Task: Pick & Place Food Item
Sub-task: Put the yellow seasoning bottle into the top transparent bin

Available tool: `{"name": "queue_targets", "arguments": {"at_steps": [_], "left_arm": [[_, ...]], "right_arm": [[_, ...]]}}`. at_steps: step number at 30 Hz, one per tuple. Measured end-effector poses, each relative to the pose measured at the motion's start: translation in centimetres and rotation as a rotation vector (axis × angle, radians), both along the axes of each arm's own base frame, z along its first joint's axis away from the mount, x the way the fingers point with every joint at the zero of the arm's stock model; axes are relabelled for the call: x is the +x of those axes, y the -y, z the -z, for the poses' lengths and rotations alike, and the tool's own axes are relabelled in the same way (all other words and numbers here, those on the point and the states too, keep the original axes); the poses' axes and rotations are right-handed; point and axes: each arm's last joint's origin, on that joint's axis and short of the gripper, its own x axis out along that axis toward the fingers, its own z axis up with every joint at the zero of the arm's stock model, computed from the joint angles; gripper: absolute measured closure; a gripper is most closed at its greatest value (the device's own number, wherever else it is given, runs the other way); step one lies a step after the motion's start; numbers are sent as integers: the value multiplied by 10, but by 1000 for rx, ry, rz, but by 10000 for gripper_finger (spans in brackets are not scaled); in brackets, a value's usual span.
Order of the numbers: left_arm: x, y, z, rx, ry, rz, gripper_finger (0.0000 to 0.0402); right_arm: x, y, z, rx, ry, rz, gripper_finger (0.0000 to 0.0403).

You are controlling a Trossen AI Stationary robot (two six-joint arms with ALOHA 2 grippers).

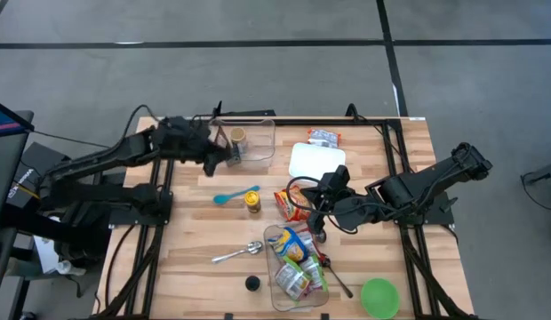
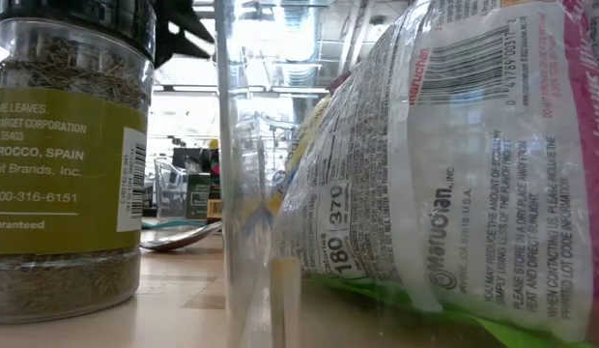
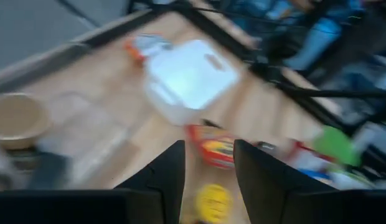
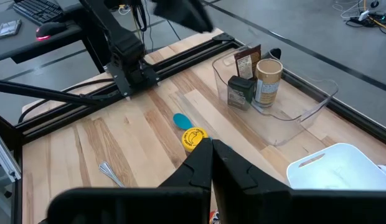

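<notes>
Left hand (image 1: 224,156) hovered at the near edge of the clear bin (image 1: 262,149), at about eleven o'clock on the bench (image 1: 187,240), fingers (image 3: 165,177) parted with nothing visible between them, probably just clear of the jar (image 1: 237,137) and packets standing inside. Right hand (image 1: 322,210) waited shut and empty near centre, over the snack packet (image 1: 287,203). Yellow-lidded jar (image 1: 252,200) stood beside a blue spoon (image 1: 229,196), well placed as a next pick.

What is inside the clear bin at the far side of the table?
The clear bin holds a tan-lidded jar and two dark packets standing side by side. The left gripper hides part of it from above.
</notes>
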Motion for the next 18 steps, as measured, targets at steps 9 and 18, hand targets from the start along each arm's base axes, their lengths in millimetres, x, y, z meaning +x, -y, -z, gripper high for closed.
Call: {"name": "queue_targets", "arguments": {"at_steps": [9, 18], "left_arm": [[5, 63, -6, -125, 54, 260, 289], [13, 126, 10, -109, -30, 323, 306]], "right_arm": [[0, 0, 0, 0, 0, 0, 401], [0, 0, 0, 29, 13, 15, 401]]}}
